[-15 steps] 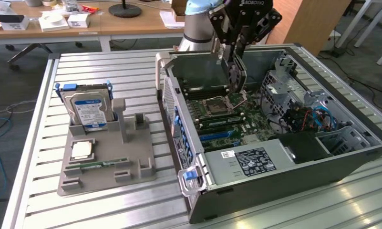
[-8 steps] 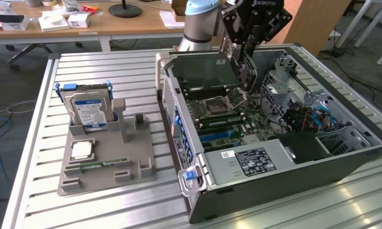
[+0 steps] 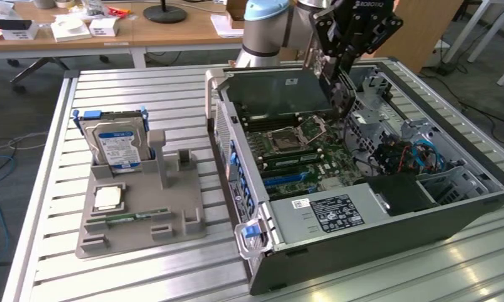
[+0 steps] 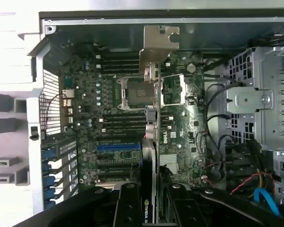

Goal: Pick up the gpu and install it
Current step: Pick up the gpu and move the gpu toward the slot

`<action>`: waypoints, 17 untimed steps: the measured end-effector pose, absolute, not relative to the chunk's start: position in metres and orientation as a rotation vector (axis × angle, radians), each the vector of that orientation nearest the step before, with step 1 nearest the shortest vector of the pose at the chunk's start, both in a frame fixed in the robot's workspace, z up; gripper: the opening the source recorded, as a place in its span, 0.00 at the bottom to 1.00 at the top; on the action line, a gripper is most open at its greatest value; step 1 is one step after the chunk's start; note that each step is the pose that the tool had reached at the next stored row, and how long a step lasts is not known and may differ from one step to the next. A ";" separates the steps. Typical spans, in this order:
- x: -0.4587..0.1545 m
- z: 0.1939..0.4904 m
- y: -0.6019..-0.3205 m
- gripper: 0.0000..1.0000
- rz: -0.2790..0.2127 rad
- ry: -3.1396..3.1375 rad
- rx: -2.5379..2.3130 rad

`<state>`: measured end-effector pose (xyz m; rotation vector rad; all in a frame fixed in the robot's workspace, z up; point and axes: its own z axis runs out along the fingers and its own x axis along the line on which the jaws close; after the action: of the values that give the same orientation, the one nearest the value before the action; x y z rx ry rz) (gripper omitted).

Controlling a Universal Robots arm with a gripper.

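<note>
My gripper (image 3: 334, 63) is shut on the gpu (image 3: 341, 94), which hangs on edge above the open computer case (image 3: 361, 245), over the upper part of the motherboard (image 3: 306, 151). From the wrist, the gpu (image 4: 152, 123) is a thin blade with its silver bracket (image 4: 159, 45) at the far end. It runs across the CPU socket (image 4: 132, 92) toward the case wall. The black fingers (image 4: 127, 203) of my gripper (image 4: 150, 210) clamp the card's near end from both sides. A blue expansion slot (image 4: 118, 147) lies on the board beside the card's line, apart from it.
A grey fixture (image 3: 138, 220) at the exterior view's left holds an upright hard drive (image 3: 115, 141), a CPU chip (image 3: 107, 198) and a green RAM stick (image 3: 133, 217). Inside the case sit a drive cage (image 4: 260, 99) and loose cables (image 3: 411, 154). A desk (image 3: 151, 28) stands behind.
</note>
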<state>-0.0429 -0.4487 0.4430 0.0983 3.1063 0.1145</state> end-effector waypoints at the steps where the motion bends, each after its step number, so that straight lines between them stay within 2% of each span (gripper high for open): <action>1: -0.039 0.443 -0.449 0.25 0.116 3.106 0.097; 17: 0.021 0.443 -0.449 0.25 0.137 3.107 0.079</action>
<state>0.0214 -0.4486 0.4430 0.0790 3.1068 0.1375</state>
